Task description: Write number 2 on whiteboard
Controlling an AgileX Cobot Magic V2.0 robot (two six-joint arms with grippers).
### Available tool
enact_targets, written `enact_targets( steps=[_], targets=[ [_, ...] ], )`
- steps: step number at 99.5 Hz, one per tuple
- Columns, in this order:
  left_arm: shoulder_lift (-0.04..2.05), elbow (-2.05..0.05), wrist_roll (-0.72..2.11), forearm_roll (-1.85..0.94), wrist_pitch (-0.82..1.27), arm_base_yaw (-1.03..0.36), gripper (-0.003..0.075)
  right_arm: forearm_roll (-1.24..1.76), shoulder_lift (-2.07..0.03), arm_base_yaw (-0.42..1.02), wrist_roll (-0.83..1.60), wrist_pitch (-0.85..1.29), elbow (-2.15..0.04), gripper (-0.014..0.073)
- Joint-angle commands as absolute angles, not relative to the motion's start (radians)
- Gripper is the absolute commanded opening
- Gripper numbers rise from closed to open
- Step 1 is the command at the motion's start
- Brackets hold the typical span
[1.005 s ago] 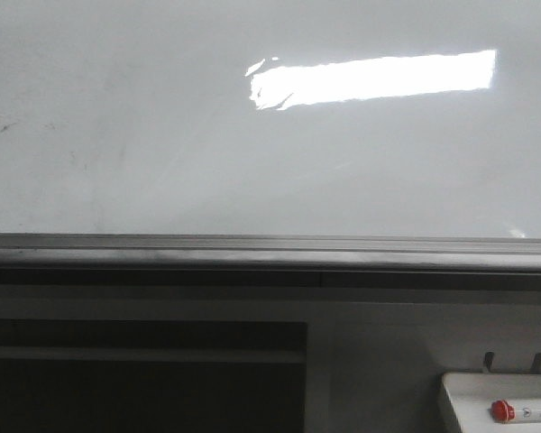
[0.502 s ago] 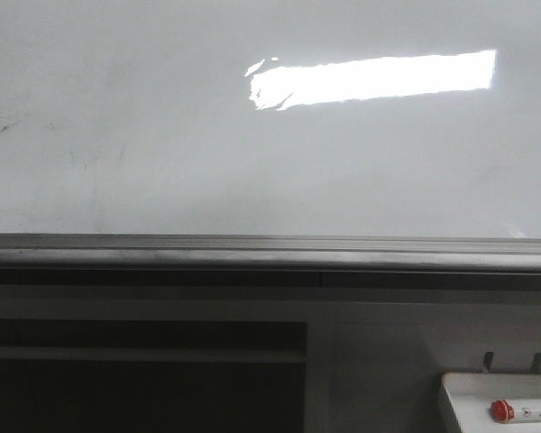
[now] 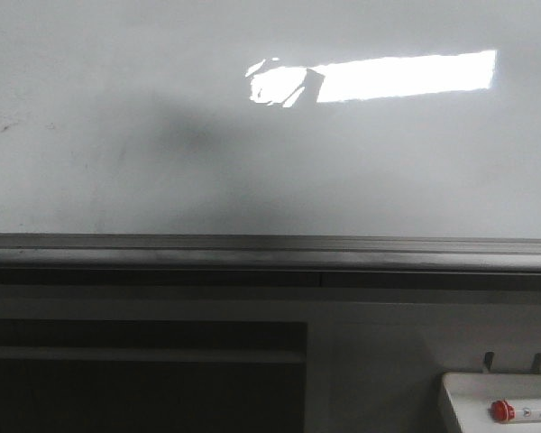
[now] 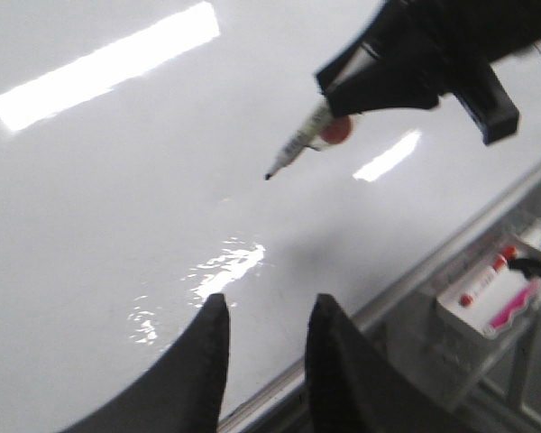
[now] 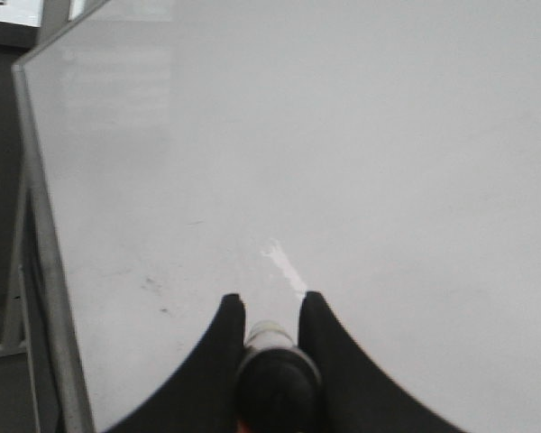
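The whiteboard (image 3: 415, 162) fills the front view, glossy white with a bright rectangular reflection (image 3: 406, 74) and a grey bottom rail (image 3: 252, 257). No number 2 shows on it; only faint smudges at its left. My right gripper (image 5: 269, 307) is shut on a marker (image 5: 270, 356) that points at the board. In the left wrist view the right gripper (image 4: 347, 86) holds the marker (image 4: 299, 142) with its black tip well clear of the board surface. My left gripper (image 4: 266, 311) is open and empty, above the board near the rail. Neither gripper shows in the front view.
A small white tray (image 3: 500, 401) hangs below the rail at the right and holds a red-capped marker (image 3: 518, 411). The tray also shows in the left wrist view (image 4: 500, 289), with markers in it. A dark recess (image 3: 144, 379) lies under the rail at the left.
A broad dark shadow has spread over the lower middle of the board and now cuts into the left end of the bright reflection. The tray and its marker have not moved.
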State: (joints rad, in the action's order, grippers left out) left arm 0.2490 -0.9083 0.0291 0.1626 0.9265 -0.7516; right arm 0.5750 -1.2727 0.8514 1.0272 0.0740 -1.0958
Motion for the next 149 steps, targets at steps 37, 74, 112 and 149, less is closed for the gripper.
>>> enact_targets(
  steps=[37,74,112,149],
  targets=[
    [0.037,-0.719,-0.114,0.210,0.815,-0.760,-0.0020,0.548,-1.381,0.848,1.028,-0.114,-1.114,-0.0071],
    [0.037,-0.718,-0.114,0.207,0.770,-0.760,-0.0020,0.548,-1.441,0.848,1.028,-0.084,-1.114,-0.0071],
    [0.037,-0.718,-0.114,0.200,0.770,-0.760,-0.0020,0.532,-1.468,0.813,1.064,-0.144,-1.114,-0.0071],
    [0.037,-0.718,-0.114,0.200,0.770,-0.760,-0.0020,0.532,-1.399,0.732,1.136,-0.202,-1.114,-0.0071]
  ],
)
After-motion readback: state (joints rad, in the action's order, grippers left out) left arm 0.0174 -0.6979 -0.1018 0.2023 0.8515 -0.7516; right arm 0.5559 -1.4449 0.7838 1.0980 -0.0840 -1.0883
